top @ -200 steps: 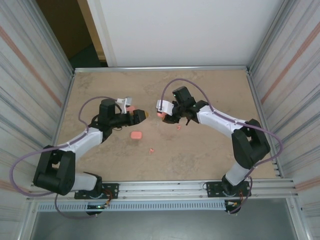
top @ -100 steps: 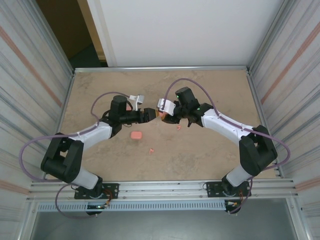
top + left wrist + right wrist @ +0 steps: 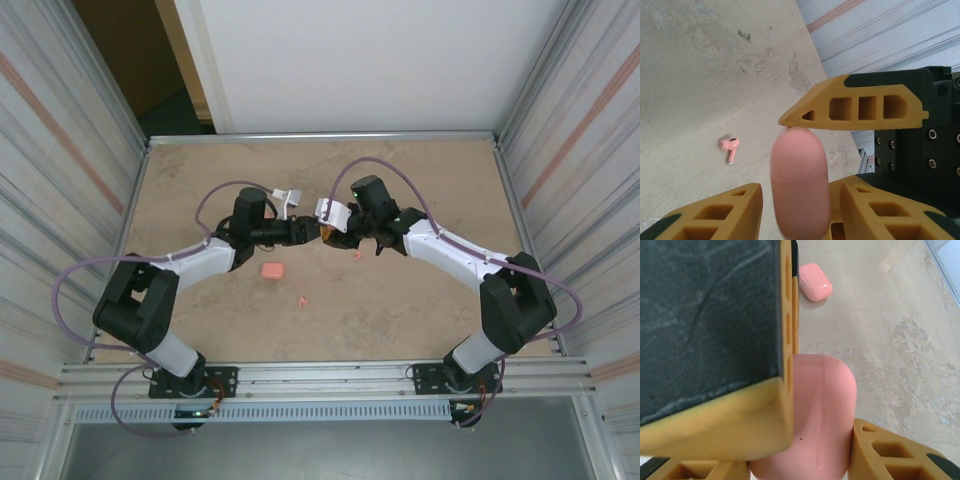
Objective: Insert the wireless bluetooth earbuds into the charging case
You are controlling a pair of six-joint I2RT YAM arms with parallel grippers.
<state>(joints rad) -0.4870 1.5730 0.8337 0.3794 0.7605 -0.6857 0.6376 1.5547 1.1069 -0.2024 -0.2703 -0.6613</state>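
Note:
A pink rounded charging case (image 3: 822,415) hangs above the table's middle, with my right gripper (image 3: 329,233) shut on it. My left gripper (image 3: 307,231) meets it nose to nose and is open. In the left wrist view the case (image 3: 800,185) stands between the left gripper's (image 3: 800,212) yellow fingers (image 3: 720,212) with a thin gap on each side, and a right finger's tip rests on the case's top. One salmon-pink earbud (image 3: 730,146) lies on the table below. Two earbuds lie loose, one (image 3: 302,300) near the middle and one (image 3: 356,255) under the right arm.
A second pink case (image 3: 272,270) lies shut on the table below the left gripper, also in the right wrist view (image 3: 815,283). Metal rails edge the tan table (image 3: 420,170), and corrugated walls rise on both sides.
My left arm has swung right until its open fingers straddle the case held by the right gripper. The right gripper has barely moved.

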